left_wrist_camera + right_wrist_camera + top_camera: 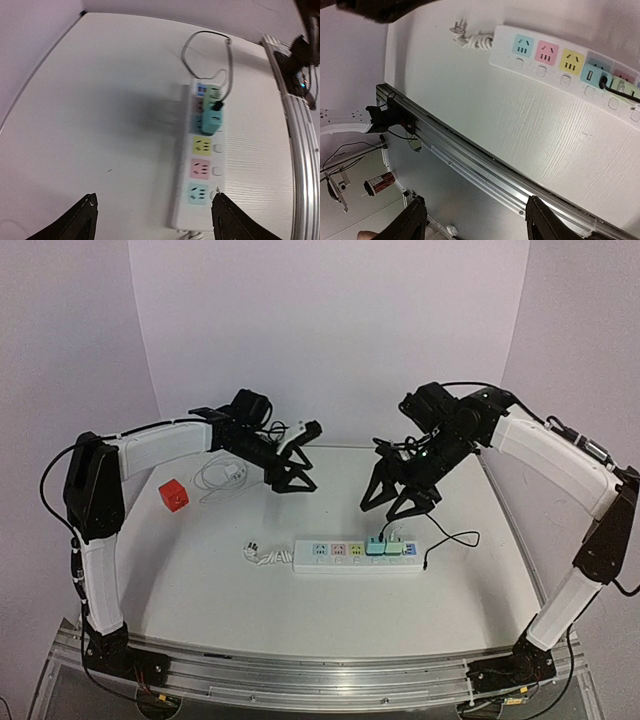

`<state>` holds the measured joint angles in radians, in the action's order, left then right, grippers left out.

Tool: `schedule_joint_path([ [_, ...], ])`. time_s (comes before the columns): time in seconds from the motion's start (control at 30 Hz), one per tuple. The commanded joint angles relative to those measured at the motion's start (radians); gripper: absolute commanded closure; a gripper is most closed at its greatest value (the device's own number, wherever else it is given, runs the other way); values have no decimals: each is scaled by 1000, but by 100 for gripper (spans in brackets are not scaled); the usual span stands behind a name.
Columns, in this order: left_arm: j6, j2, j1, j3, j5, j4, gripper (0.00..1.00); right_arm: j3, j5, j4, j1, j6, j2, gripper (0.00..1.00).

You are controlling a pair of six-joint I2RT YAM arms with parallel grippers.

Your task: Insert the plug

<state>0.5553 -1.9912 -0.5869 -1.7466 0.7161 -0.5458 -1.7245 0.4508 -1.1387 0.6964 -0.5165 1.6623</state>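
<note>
A white power strip (340, 556) lies near the table's front, with coloured sockets along it (199, 170) (545, 55). A teal plug (375, 546) (212, 121) (591, 75) and a green plug (394, 546) (215, 93) (623, 86) sit in sockets at its right end. A thin black cable (456, 536) (218, 106) runs from them across the table. My left gripper (303, 458) (155, 220) hangs open above the table, left of and behind the strip, nothing between its fingers. My right gripper (383, 512) (477, 220) is open and empty high above the table.
A red cube (174, 496) and a white charger (233, 474) with its coiled cord lie at the back left. The strip's own cord and pronged plug (256, 553) (462, 32) rest off its left end. A metal rail (485, 172) edges the table's front.
</note>
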Motion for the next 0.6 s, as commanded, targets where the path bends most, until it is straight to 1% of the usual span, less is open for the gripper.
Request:
schedule_joint_path([
  [0.0, -174, 70, 123, -3, -202, 81, 21, -133, 49, 7, 5, 41, -23, 35],
  [0.2, -403, 38, 293, -28, -395, 110, 22, -260, -70, 10, 5, 51, 23, 35],
  [0.27, -461, -7, 338, -73, -443, 85, 27, -281, -90, 15, 5, 59, 42, 35],
  [0.3, -493, -37, 360, -120, -483, 56, 30, -293, -99, 17, 5, 61, 52, 35],
  [0.37, -539, -113, 378, -220, -575, 8, 33, -309, -102, 20, 6, 65, 73, 35],
  [0.4, -564, -135, 382, -241, -608, 4, 34, -314, -101, 25, 6, 65, 84, 35],
  [0.57, -756, -213, 378, -262, -729, 58, 35, -336, -92, 39, 5, 60, 126, 35],
])
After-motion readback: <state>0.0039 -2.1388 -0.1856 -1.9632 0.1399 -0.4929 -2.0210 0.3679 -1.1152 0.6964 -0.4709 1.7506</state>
